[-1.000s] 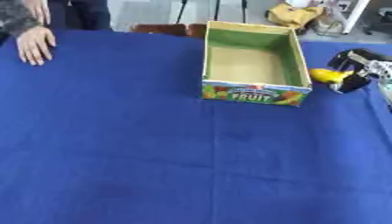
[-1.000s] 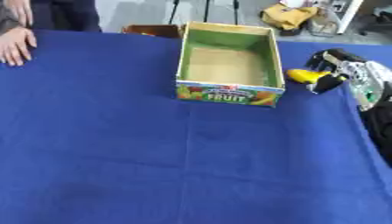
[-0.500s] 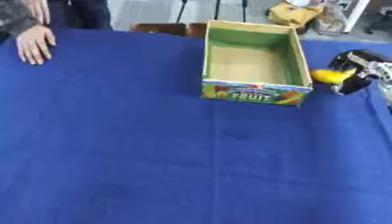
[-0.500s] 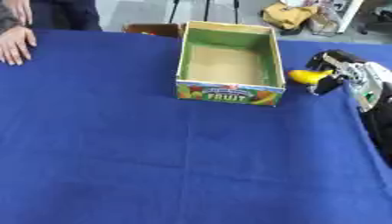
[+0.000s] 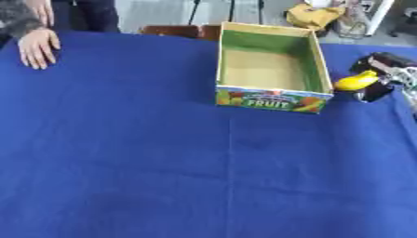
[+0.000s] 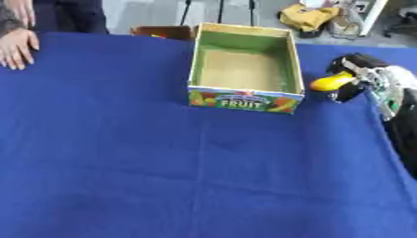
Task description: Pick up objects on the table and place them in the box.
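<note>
Fruit [image 6: 332, 82], yellow and pinched in my right hand [image 6: 366, 76] just right of the box [image 6: 244, 100], looks light, smooth, maybe slippery; I'd keep hold near its middle.

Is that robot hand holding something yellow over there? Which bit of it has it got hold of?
Yes: the right hand grips a yellow banana-like fruit by its right end, beside the box; the left end pokes out free.

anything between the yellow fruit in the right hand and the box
No, only bare blue cloth separates the yellow fruit, held by the right hand, from the box, clearest in the right eye view.
</note>
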Available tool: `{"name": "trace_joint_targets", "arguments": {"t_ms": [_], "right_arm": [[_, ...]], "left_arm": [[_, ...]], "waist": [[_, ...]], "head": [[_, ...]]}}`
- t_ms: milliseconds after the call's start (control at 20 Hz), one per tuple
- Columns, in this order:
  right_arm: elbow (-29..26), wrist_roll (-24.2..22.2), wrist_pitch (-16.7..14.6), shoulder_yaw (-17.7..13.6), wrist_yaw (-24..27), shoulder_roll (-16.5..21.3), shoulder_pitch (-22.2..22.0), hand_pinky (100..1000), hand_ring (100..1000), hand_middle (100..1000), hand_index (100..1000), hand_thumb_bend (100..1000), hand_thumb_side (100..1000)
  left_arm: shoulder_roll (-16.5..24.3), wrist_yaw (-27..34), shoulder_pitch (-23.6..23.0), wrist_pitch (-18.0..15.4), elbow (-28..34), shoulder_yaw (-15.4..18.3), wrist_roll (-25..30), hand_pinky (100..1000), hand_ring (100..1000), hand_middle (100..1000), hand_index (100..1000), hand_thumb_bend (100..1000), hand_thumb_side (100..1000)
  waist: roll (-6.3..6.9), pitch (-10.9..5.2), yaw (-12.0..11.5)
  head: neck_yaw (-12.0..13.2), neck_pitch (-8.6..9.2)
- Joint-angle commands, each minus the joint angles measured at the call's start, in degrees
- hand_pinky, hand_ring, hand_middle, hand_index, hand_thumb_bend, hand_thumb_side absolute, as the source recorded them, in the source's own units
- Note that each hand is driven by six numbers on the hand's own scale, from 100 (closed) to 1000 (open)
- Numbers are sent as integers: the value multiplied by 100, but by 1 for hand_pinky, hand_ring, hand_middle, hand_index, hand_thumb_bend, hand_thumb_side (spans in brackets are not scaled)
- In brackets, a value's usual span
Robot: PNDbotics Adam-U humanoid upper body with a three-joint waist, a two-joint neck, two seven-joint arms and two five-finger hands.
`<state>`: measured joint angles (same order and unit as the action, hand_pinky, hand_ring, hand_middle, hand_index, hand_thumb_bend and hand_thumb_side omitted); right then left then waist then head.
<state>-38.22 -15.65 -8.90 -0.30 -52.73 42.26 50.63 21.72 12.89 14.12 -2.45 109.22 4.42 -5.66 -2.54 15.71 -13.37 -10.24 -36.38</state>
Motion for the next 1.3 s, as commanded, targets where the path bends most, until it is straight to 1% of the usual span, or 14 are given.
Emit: {"name": "trace_joint_targets", "arguments": {"t_ms": [50, 550, 700, 850, 950, 1000, 1150, 1300], "right_arm": [[-146, -8, -5, -6, -126, 297, 59, 715, 835, 734, 795, 319, 100], [-209, 38, -29, 30, -464, 275, 40, 679, 789, 702, 755, 279, 100], [-229, 88, -36, 32, -546, 275, 35, 705, 828, 734, 765, 284, 100], [-250, 108, -62, 57, -686, 273, 29, 721, 848, 753, 783, 294, 100], [-268, 82, -89, 77, -808, 266, 30, 734, 860, 766, 793, 303, 100], [-281, 63, -108, 87, -874, 261, 29, 744, 871, 778, 804, 323, 100], [-324, -11, -170, 113, -1073, 248, 25, 776, 902, 813, 823, 325, 100], [-366, -27, -206, 116, -1256, 235, 23, 779, 905, 818, 825, 323, 100]], "left_arm": [[87, 12, 30, -9, 119, 5, 12, 610, 598, 603, 759, 525, 771], [79, 19, 26, -7, 118, -3, 28, 611, 598, 603, 760, 526, 772], [79, 20, 30, -8, 121, -3, 30, 611, 598, 603, 761, 526, 772], [79, 21, 29, -6, 121, -3, 32, 611, 598, 602, 761, 526, 772], [78, 23, 29, -6, 122, -5, 35, 611, 598, 603, 761, 526, 772], [77, 24, 31, -6, 123, -5, 37, 612, 599, 603, 761, 527, 770], [75, 26, 32, -5, 125, -5, 41, 612, 599, 603, 762, 526, 772], [74, 27, 35, -5, 127, -6, 45, 612, 599, 603, 762, 526, 772]], "waist": [[17, -97, -3], [16, -88, -5], [14, -80, -9], [12, -74, -26], [14, -71, -26], [16, -69, -26], [21, -65, -26], [24, -62, -38]], "head": [[-18, 51], [-22, 85], [-23, 101], [-21, 91], [-17, 79], [-17, 75], [-15, 62], [-22, 61]]}}
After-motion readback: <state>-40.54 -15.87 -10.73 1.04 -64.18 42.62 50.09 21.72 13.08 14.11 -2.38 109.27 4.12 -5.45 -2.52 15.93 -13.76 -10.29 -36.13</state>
